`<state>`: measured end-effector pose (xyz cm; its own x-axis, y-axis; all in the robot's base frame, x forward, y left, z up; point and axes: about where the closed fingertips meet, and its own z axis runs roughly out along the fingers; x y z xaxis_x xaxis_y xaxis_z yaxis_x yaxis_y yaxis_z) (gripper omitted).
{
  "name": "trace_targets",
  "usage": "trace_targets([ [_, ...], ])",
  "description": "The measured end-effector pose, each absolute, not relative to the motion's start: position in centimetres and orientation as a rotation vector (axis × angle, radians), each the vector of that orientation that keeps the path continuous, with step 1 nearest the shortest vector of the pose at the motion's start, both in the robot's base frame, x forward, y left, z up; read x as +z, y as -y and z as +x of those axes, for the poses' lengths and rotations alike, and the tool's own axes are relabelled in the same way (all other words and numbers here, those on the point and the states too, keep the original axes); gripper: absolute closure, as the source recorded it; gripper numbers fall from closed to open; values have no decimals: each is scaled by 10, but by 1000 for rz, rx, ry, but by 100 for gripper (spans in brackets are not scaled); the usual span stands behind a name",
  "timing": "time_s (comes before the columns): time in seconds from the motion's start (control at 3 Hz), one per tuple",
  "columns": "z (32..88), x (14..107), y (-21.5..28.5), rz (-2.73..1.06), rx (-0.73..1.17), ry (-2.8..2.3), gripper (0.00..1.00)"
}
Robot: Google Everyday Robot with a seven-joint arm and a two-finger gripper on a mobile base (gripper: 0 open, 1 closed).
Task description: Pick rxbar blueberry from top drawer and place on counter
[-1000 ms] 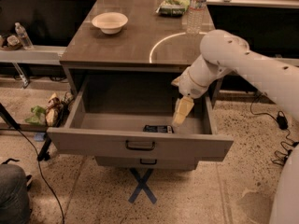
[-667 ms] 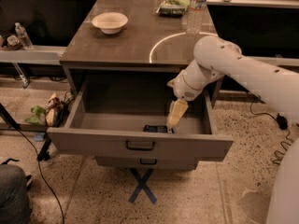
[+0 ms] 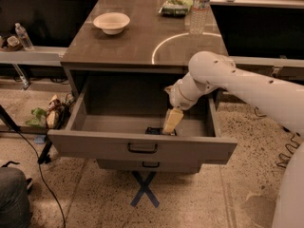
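The gripper points down inside the pulled-out top drawer, its tip just beside the rxbar blueberry (a dark sliver, mostly hidden behind the drawer front).

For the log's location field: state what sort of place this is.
Probably a robot test lab mocked up as a kitchenette: a tape cross on the speckled floor and a white arc marked on the counter. The end effector hangs inside the open top drawer, by the dark snack bar.
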<state>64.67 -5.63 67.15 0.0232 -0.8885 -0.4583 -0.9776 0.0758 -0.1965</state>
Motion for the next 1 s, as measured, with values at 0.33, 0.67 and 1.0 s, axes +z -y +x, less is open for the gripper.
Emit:
trace_targets([
  [0.33,636,652,42,-1848,247,-1884,0],
  [0.67,627,640,35,-1861,247,-1885,0],
  [1.0,622,627,33,-1866,243,-1907,0],
])
